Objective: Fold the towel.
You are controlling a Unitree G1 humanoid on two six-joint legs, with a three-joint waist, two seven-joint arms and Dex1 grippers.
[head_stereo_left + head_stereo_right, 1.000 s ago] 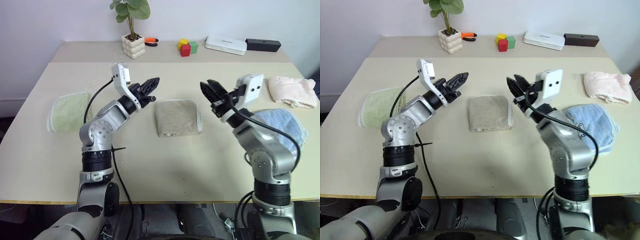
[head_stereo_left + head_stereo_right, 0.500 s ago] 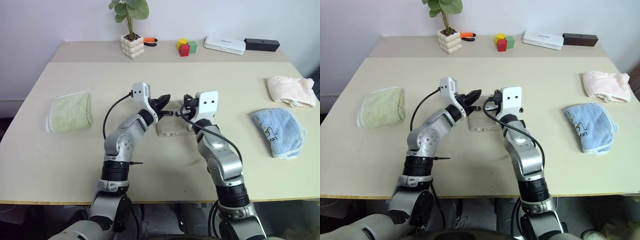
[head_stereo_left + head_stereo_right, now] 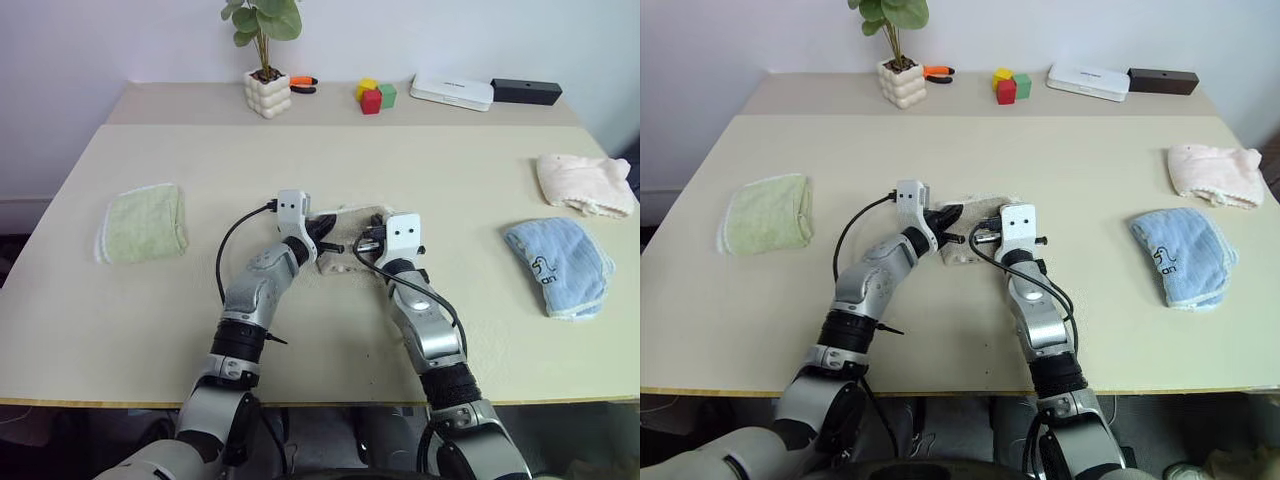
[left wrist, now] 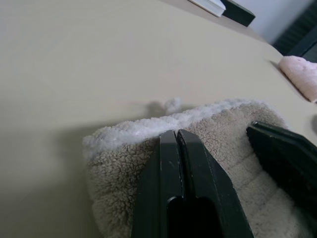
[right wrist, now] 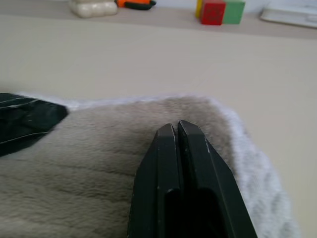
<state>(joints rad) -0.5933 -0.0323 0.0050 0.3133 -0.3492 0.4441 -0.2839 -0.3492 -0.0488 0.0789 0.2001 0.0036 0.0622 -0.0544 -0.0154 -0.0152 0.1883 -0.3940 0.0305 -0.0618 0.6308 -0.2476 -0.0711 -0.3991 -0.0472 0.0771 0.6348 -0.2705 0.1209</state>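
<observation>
Towel (image 4: 148, 144) sits mid-counter (image 3: 150, 310), already folded to a small pad, between both arms. L pincer (image 4: 177, 136) fingers pressed together, nothing between them, tips resting on nap near the white-corded edge; R pincer (image 5: 177, 128) likewise closed and empty on the pad's other half. Looks like a press/flatten step: best to push evenly w/ both, keep tips flat, avoid dragging layers apart. Pad roughly squarish; any long axis can't be told; corded edge faces far side of counter.

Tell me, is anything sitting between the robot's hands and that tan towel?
Nothing visible is. Both the left hand and right hand are shut and already over the folded towel, with no object in between.
</observation>
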